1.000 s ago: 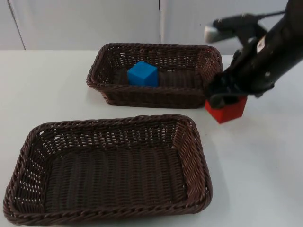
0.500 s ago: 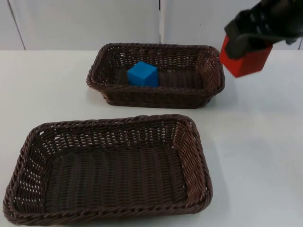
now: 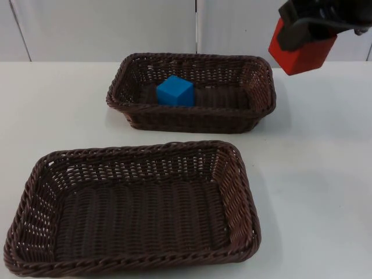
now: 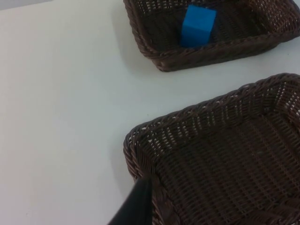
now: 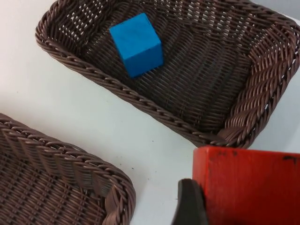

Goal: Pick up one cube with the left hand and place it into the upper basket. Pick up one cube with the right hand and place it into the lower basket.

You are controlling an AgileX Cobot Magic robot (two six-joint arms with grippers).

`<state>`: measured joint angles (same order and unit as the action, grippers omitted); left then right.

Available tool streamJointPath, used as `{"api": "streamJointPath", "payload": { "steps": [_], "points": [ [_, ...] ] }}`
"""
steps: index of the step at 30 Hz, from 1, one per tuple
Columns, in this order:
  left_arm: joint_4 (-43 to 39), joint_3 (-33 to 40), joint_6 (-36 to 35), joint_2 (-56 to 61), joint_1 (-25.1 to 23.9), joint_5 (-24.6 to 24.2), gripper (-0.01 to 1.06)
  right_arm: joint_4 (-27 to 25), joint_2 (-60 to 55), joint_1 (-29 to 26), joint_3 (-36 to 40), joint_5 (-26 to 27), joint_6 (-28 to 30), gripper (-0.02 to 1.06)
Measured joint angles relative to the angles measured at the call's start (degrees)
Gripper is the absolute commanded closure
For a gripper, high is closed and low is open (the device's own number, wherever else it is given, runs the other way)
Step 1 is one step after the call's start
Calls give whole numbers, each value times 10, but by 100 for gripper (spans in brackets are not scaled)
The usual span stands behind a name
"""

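The right tool (image 3: 302, 36) has climbed a little higher since half a second ago, carrying the red cube (image 3: 301, 51) further up and away from the white surface (image 3: 314, 174). Its fingers pinch the cube, which hangs in the air just beyond the right end of the upper basket (image 3: 256, 119), against the grey partition wall (image 3: 104, 29). In the right wrist view the cube (image 5: 246, 187) sits beside a black fingertip (image 5: 190, 206). The blue cube (image 3: 175, 91) lies inside the upper basket, left of its middle. The lower basket (image 3: 238, 192) stands nearer, well apart from the red cube. The left arm waits; I cannot tell how the left tool (image 4: 136, 206) stands, one dark fingertip over the lower basket's corner. No writing can be read anywhere.
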<state>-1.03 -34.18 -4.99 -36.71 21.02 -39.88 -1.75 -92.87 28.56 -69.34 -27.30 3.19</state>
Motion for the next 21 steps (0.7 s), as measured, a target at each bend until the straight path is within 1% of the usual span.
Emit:
{"api": "streamJointPath", "payload": {
  "steps": [5,7,13,16,21],
  "points": [
    [0,0,0,0,0,0,14,-12,0,0,0,-6,-11,105],
    [0,0,0,0,0,0,14,-15,0,0,0,-20,-12,105],
    [0,0,0,0,0,0,14,-20,0,0,0,-40,-12,105],
    [0,1,0,0,0,0,14,-23,0,0,0,-60,-12,105],
    [1,1,0,0,0,-12,14,-27,0,0,0,-83,-12,105]
  ]
}}
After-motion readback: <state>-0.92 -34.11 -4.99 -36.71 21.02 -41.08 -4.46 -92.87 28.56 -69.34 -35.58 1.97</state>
